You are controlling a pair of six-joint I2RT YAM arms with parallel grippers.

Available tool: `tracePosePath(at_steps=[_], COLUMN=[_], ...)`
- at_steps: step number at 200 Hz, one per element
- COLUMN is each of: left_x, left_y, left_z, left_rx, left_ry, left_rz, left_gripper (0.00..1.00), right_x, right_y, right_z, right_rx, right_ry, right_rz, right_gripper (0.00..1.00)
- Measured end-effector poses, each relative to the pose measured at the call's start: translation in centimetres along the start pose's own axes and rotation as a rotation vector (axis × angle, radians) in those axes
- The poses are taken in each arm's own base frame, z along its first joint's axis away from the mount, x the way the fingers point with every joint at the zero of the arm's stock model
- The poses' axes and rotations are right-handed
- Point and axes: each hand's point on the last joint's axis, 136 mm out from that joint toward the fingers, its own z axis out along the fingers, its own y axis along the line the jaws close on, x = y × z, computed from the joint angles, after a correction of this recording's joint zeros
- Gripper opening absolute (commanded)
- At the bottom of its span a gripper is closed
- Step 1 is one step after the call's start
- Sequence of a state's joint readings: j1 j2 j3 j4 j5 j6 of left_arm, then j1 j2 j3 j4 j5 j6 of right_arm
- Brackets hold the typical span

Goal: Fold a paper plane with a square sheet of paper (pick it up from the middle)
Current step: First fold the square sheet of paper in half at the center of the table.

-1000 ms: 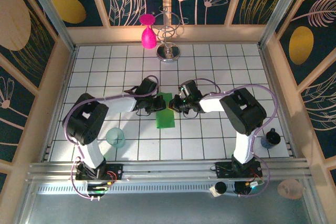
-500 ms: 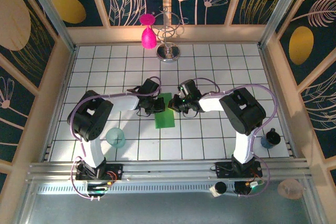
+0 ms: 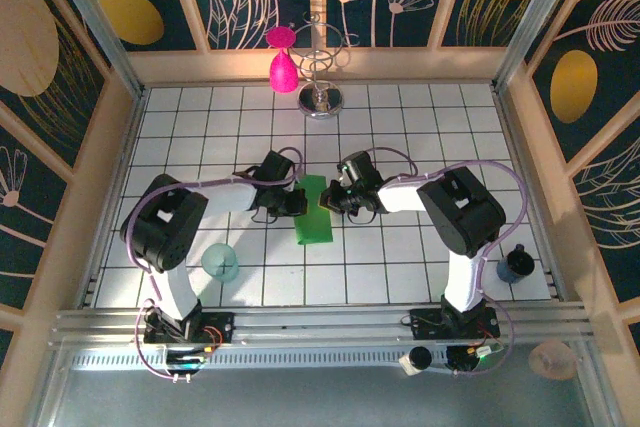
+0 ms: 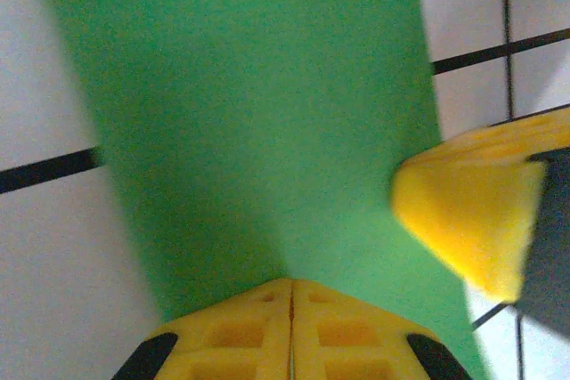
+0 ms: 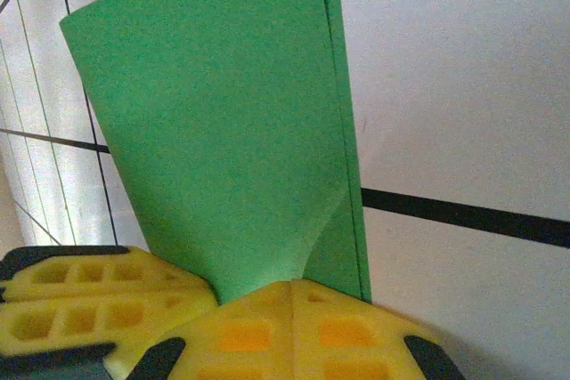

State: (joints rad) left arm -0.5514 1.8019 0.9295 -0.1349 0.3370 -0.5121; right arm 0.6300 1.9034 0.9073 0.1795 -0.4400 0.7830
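Note:
The square sheet of paper [image 3: 314, 223] lies folded into a narrow bright green rectangle on the tiled floor, not a dart-shaped paper plane. My left gripper [image 3: 298, 200] is shut, with its tips resting on the paper's left side. In the left wrist view the shut yellow tips [image 4: 291, 284] sit on the green paper [image 4: 267, 113], and a right finger [image 4: 472, 211] is at the right. My right gripper [image 3: 327, 199] is shut on the paper's upper layer. In the right wrist view that layer [image 5: 223, 131] curls up into the tips [image 5: 292, 284], with the left fingers [image 5: 80, 295] beside them.
A translucent teal cup [image 3: 220, 262] stands near the left arm. At the back, a pink teardrop object [image 3: 283, 69] hangs by a metal stand [image 3: 322, 97]. A dark blue cup [image 3: 517, 264] sits at the right edge. Wooden walls surround the floor.
The left gripper has shifted a little along the paper's left side, and its arm has swung slightly. The right gripper has stayed still. The paper has stayed in place.

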Motion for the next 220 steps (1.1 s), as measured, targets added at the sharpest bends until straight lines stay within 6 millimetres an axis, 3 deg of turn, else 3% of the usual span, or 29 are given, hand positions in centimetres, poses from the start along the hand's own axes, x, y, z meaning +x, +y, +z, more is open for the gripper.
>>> tracePosePath(at_steps=[50,63,96,116,158,188,220], left_x=[-0.1,-0.7,-2.6,-2.8,-1.5,-1.7,-1.5], left_y=[3.5,2.9,-1.0,-2.4,-2.2,-2.6,-1.5], left_z=[-3.0,-3.9,-5.2,-4.4,-0.5,0.5,1.2], left_rx=[-0.07,-0.049,0.149,0.241,0.239,0.226,0.177], left_ry=[-0.031,-0.064,-0.155,-0.142,-0.038,-0.016,-0.001], left_rz=[-0.05,-0.048,-0.057,-0.087,-0.133,-0.136,-0.149], left_gripper=[0.09,0.1,0.1,0.1,0.1,0.1,0.09], right_x=[-0.1,-0.1,-0.1,0.0,0.0,0.1,0.1], right_y=[0.0,0.0,0.0,0.0,0.0,-0.1,-0.1], right_z=[0.0,0.0,0.0,0.0,0.0,0.0,0.0], right_rx=[0.0,0.0,-0.001,-0.002,-0.003,-0.004,-0.002], right_ry=[-0.002,-0.002,-0.001,0.001,0.003,0.003,0.003], right_rz=[0.0,0.0,0.0,0.0,0.001,0.001,0.001], right_gripper=[0.03,0.03,0.03,0.03,0.03,0.03,0.03])
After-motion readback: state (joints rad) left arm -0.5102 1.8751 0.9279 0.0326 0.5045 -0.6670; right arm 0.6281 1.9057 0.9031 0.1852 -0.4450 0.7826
